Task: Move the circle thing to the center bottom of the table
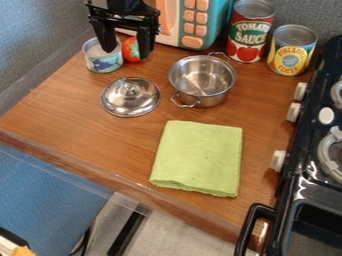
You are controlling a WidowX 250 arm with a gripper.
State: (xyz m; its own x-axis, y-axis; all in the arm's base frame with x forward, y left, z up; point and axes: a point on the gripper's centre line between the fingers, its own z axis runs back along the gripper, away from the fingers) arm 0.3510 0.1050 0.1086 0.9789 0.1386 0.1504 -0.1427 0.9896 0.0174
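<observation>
Camera view, lid (129,100) between pot (202,82) and edge (40,91)

Black gripper (125,49) at upper left, pointing down, two fingers spread apart

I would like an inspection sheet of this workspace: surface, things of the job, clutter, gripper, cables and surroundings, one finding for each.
Surface: brown wooden table; stains, nothing seen.
Job's things: the circle thing is probably the round metal lid, lying knob up beside the pot, not at bottom center.
Clutter: green cloth near the front edge, probably close to the goal; tomato sauce can, pineapple can, blue-and-white can and small red object farther back.
Gripper: black gripper, open, at the blue-and-white can and red object; held thing, nothing seen.
Cables: on the table, nothing seen; thin black cord beyond its front edge.
Surroundings: toy microwave behind, black stove at right.
</observation>
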